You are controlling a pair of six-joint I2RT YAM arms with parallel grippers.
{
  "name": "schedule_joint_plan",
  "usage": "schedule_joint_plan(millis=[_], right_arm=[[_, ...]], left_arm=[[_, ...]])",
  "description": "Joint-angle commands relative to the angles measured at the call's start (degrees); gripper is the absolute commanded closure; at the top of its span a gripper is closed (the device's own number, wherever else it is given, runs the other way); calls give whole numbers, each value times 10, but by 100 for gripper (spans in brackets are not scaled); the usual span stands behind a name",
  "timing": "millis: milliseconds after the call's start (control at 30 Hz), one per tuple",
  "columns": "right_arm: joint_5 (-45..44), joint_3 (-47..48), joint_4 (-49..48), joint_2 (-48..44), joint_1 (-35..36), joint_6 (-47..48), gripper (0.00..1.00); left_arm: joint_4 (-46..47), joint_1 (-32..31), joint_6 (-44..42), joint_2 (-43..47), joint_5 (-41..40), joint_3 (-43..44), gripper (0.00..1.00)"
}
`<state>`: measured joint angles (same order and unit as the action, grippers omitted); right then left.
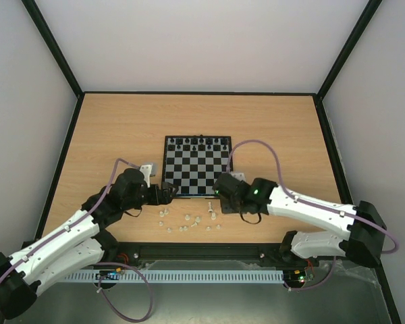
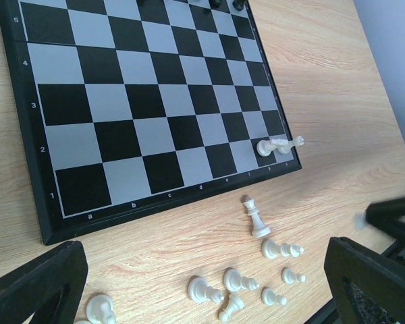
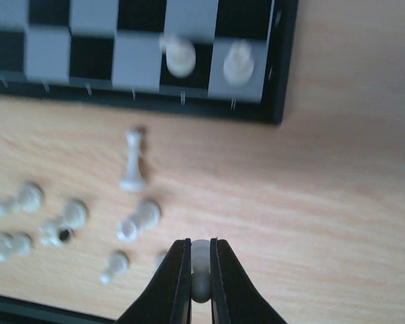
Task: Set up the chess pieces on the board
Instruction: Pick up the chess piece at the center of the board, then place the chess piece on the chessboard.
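Observation:
The board (image 1: 197, 177) lies mid-table, with black pieces (image 1: 201, 142) along its far row. Two white chess pieces (image 3: 180, 55) (image 3: 239, 62) stand on its near right corner squares. Several more white chess pieces (image 1: 189, 219) lie scattered on the wood in front of the board, and a taller one (image 2: 256, 216) lies on its side among them. My right gripper (image 3: 200, 246) is shut on a small white piece (image 3: 200, 255), held above the table just in front of the board's near right corner. My left gripper (image 2: 202, 297) hangs open over the loose pieces by the board's near left edge, holding nothing.
Pale walls frame the wooden table (image 1: 121, 128). A slotted cable rail (image 1: 202, 275) runs along the near edge between the arm bases. The right arm's purple cable (image 1: 263, 145) loops over the board's right side.

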<state>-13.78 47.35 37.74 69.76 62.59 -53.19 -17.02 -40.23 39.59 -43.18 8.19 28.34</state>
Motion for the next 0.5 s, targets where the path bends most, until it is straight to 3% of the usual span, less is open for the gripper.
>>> schedule_joint_plan(millis=[0,233,467], right_arm=[[-27,69,74,-1,-66,76,98],[19,150,34,109,-183,191,99],[55,195,-3,210,-219,233,99]], left_arm=[[15,-3,-6,-9,8,8,1],[12,-3,-16,-20,2,19,1],[4,-2,-21,-21,-2,25,1]])
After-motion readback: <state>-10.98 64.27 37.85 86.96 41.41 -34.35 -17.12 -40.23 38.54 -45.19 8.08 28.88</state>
